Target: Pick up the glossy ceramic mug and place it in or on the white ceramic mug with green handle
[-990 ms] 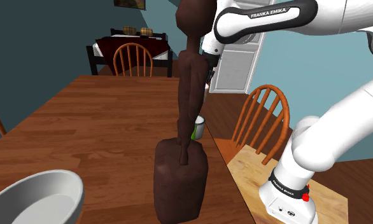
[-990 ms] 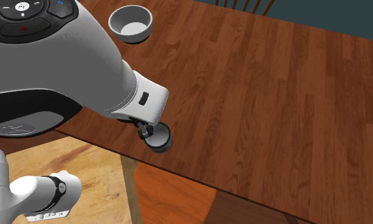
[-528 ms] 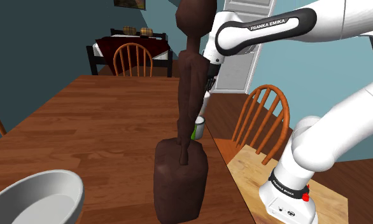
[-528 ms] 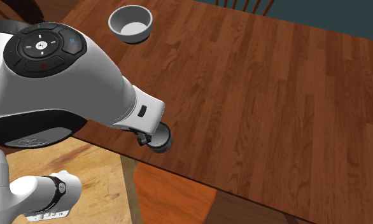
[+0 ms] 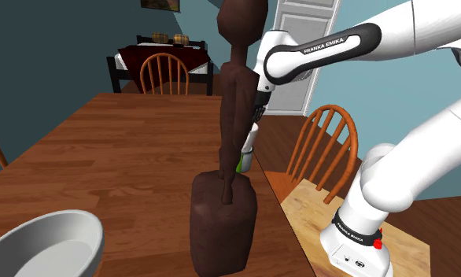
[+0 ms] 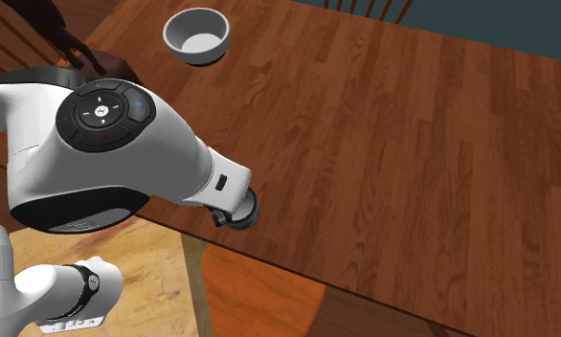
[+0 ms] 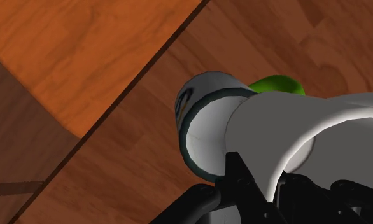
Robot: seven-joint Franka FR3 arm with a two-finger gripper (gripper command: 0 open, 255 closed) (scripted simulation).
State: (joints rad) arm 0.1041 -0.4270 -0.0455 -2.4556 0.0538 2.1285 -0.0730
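**White mug gripped above the green-handled mug near the table edge**

In the shoulder view a grey bowl sat at the far left of the wooden table. A tall dark brown carved figure stood at the middle. Just past it, by the table's edge, stood the green-handled mug. The plain white mug hung right above it, with the gripper closed around it. Whether the two mugs touched could not be told. Further right were a wooden chair and the light wooden stand. In the wrist view, the lower mug showed a dark teal rim.
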